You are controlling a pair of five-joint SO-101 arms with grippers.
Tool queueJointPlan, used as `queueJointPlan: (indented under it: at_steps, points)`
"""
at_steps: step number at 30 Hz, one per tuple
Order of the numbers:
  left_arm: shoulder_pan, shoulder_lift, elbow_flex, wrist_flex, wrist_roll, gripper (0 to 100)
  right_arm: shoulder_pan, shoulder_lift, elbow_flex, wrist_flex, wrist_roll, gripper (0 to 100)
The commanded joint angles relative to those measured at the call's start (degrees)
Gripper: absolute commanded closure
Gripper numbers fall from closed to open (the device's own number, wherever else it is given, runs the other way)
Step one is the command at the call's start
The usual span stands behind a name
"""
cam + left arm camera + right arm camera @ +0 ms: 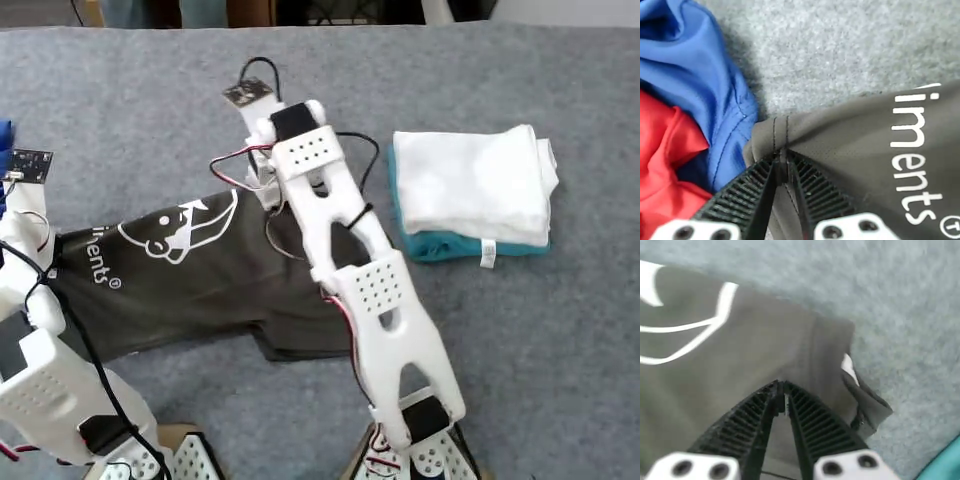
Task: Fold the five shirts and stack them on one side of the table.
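A dark olive shirt [190, 285] with white print lies spread across the grey table. My left gripper [783, 159] is shut on that shirt's hem [780, 132] at the table's left side, beside a blue shirt [705, 85] and a red shirt [665, 165]. My right gripper [782, 390] is shut on the dark shirt [755, 350] near its collar and white tag [849, 369]; its white arm [340, 240] crosses the garment. At the right sits a stack: a folded white shirt [470, 185] on a folded teal shirt [440, 247].
The grey felt table [560, 340] is bare at the far side and front right. The left arm [40, 370] stands at the front left corner. A blue edge [4, 150] shows at the table's left border.
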Motion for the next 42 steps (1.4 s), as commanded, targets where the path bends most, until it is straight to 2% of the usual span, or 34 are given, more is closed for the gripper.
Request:
queueJointPlan:
  at_steps: [1,6,17,24,33,37,42]
  points:
    - [-3.12,0.44,-0.22,-0.26,-0.26,97,5.63,1.19,0.75,-2.2,-0.88,98.4]
    - [-3.12,0.44,-0.22,-0.26,-0.26,97,10.64,4.26,0.75,-3.6,-0.79,98.4]
    - [-2.86,-0.7,-1.01,0.09,-0.26,97,6.51,-0.31,-11.38,1.76,-0.88,98.4]
    - [-1.89,-13.98,5.05,0.26,-0.26,97,5.19,-5.76,-11.21,0.7,-0.88,98.4]
    - [0.84,-34.37,19.38,-0.26,-0.35,97,8.0,7.6,-8.31,-4.92,-0.79,98.4]
    - [0.66,-33.41,21.76,-0.62,-0.62,97,10.46,11.47,-13.32,-3.34,-0.79,98.4]
    - [0.84,-27.78,21.49,-3.16,-0.62,97,9.41,11.74,-22.37,1.41,-0.79,98.4]
